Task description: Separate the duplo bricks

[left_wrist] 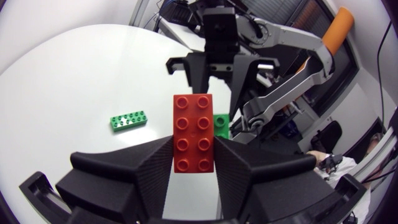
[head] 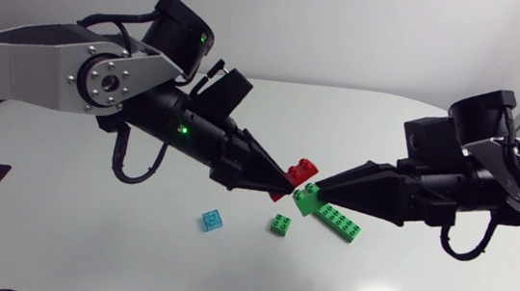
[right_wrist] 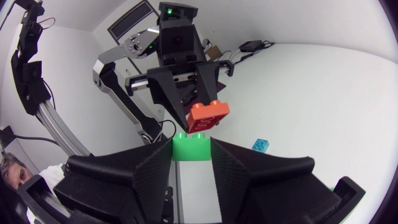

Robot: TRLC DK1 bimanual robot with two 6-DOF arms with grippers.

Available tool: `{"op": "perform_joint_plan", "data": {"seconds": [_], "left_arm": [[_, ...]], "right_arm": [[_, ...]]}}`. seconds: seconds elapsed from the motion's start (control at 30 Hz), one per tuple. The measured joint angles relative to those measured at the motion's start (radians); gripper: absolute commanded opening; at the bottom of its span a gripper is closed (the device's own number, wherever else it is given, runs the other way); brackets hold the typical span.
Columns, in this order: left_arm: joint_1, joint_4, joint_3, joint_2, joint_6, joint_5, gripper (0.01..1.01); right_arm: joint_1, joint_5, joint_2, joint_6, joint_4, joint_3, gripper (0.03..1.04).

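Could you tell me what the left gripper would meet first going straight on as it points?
Probably the green brick held in the right gripper, just beyond the left gripper's red brick.

Jaws of left arm (head: 103,76) clamp red brick (head: 300,172); jaws of right arm (head: 517,182) clamp green brick (head: 306,199); arms facing, mid-table.

The counter (head: 83,263) is viewed from above by a fixed head camera. Each wrist camera is set close on its arm's last link. The left end effector (left_wrist: 193,149) and the right end effector (right_wrist: 191,149) are looked past, toward each other. The red brick (head: 300,172), and seemingly the green brick (head: 305,200), are shared by all three views.
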Motion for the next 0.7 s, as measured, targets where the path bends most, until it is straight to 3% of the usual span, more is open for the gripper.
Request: {"op": "perform_joint_plan", "data": {"seconds": [0.2,0.37,0.7], "left_arm": [[0.038,-0.039,-0.006,0.002,0.201,-0.228,0.221],[0.067,-0.011,-0.03,0.077,0.331,-0.413,0.221],[0.08,0.172,-0.041,0.325,0.428,-0.65,0.221]], "right_arm": [[-0.069,0.014,-0.029,-0.095,-0.098,0.0,0.25],[-0.088,0.028,-0.036,-0.147,-0.117,0.0,0.25],[-0.089,0.051,-0.051,-0.172,-0.124,0.0,0.25]]}}
